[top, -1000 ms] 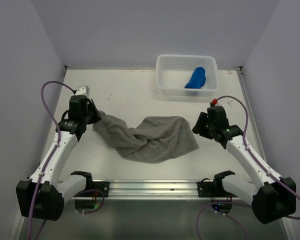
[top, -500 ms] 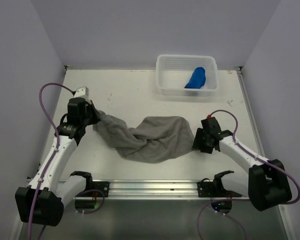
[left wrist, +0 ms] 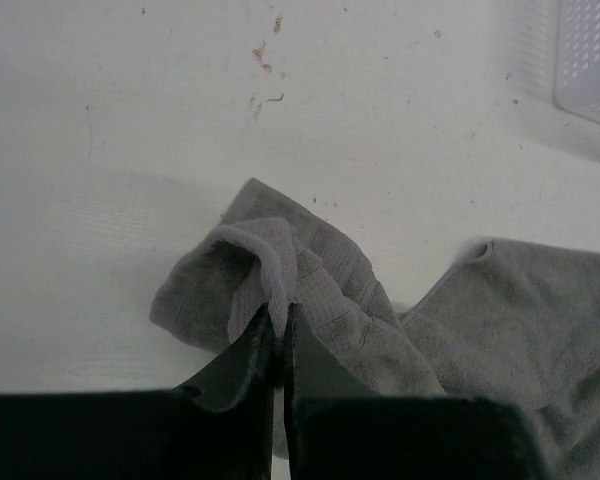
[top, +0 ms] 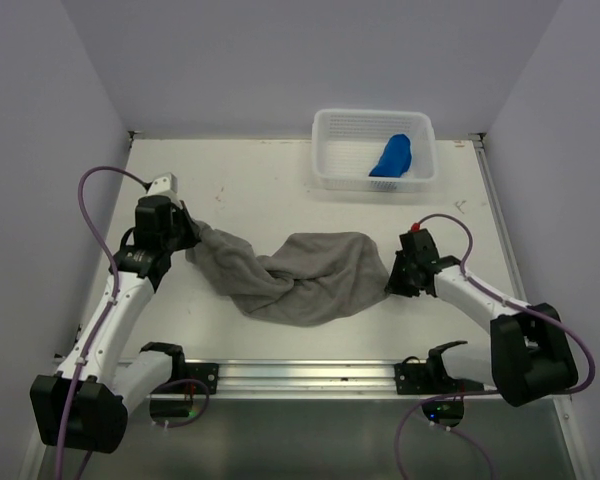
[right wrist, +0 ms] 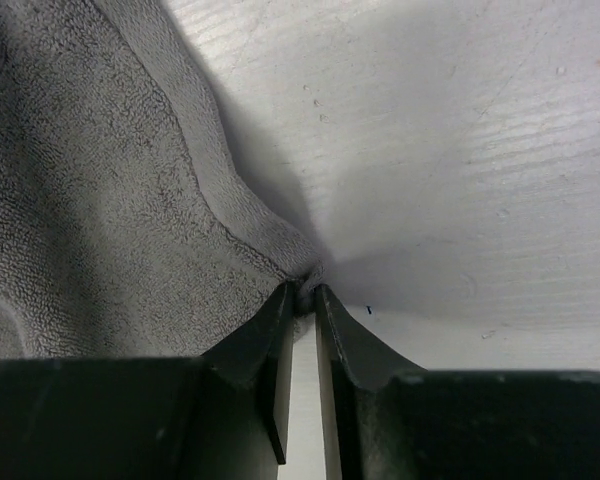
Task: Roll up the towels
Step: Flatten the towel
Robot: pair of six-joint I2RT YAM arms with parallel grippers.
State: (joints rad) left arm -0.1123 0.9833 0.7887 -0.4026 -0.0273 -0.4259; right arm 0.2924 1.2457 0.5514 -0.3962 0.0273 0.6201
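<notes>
The grey towel (top: 305, 275) lies crumpled and twisted across the middle of the table. My left gripper (top: 188, 236) is shut on its left end, and a fold of grey towel (left wrist: 310, 300) is pinched between the jaws of that gripper (left wrist: 279, 315). My right gripper (top: 390, 282) is at the towel's right corner. In the right wrist view that gripper (right wrist: 307, 296) is closing its jaws on the corner of the grey towel (right wrist: 100, 200). The blue towel (top: 392, 156) sits bunched inside the white basket (top: 325, 130) at the back.
The white basket stands at the back right of the table; its corner (left wrist: 590, 60) shows in the left wrist view. White walls enclose the table on three sides. A rail (top: 310, 375) runs along the near edge between the arm bases.
My right arm has dropped and moved left to the towel's right corner, and its jaws are closing on the corner. The left gripper has kept its hold and barely moved.
</notes>
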